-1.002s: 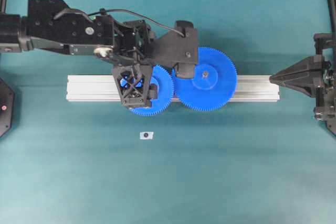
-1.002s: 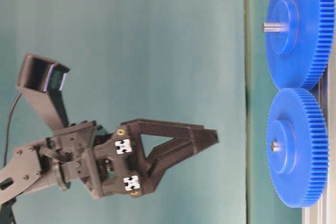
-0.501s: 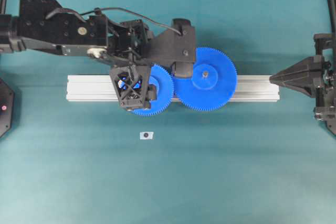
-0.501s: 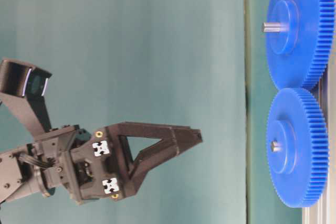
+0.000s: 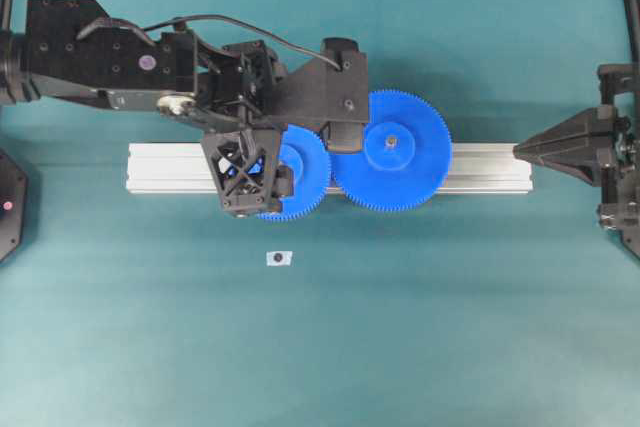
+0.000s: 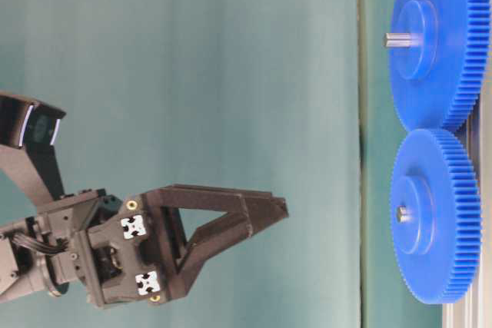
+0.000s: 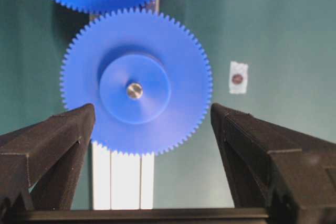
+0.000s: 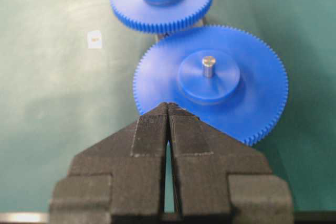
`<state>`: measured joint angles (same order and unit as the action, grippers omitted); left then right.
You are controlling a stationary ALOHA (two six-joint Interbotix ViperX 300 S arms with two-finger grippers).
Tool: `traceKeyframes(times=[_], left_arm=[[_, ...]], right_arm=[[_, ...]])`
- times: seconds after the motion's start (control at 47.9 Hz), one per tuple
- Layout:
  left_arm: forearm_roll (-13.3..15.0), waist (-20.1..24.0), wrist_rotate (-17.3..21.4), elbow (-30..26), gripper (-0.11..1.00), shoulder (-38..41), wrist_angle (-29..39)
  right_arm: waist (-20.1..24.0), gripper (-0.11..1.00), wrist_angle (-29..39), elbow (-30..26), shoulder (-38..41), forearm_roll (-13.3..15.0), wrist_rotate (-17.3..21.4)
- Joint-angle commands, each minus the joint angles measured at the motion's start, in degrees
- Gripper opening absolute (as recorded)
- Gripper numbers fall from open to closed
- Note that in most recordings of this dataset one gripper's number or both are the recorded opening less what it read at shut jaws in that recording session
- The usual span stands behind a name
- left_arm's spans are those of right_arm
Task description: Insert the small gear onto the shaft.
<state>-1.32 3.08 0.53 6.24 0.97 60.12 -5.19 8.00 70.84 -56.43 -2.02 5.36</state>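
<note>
The small gear (image 5: 303,173) lies flat on the aluminium rail (image 5: 480,169), meshed with the wider blue gear (image 5: 395,152). A silvery shaft tip (image 7: 134,90) shows at the centre of its hub, and also in the table-level view (image 6: 401,213). My left gripper (image 5: 262,162) is open and empty. It hangs well above the small gear (image 7: 136,82), its fingers (image 7: 58,145) wide to either side. In the table-level view the left gripper (image 6: 280,207) is clear of the gear (image 6: 434,217). My right gripper (image 5: 520,150) is shut and empty at the rail's right end, its tips (image 8: 168,106) towards the wider gear (image 8: 210,80).
A small white square with a dark round centre (image 5: 279,258) lies on the teal mat in front of the rail; it also shows in the left wrist view (image 7: 238,78). The wider gear carries a longer silvery pin (image 6: 396,39). Black stands sit at the left edge.
My left gripper, open throughout, has drawn back from the small gear, rising away from the table and shifting left. The gears and my right arm have not moved.
</note>
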Motion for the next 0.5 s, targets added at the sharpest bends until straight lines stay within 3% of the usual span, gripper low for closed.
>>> traceKeyframes(times=[0.0,0.48], left_arm=[[-0.2,-0.3,-0.1,-1.7,0.84,-2.2,-0.1],[-0.3,-0.3,-0.1,-1.8,0.84,-1.8,-0.1]], right_arm=[[-0.2,0.03,-0.5,-0.6,0.4,-0.2,0.5],[-0.2,0.03,-0.9,-0.1,0.3,-0.1,1.6]])
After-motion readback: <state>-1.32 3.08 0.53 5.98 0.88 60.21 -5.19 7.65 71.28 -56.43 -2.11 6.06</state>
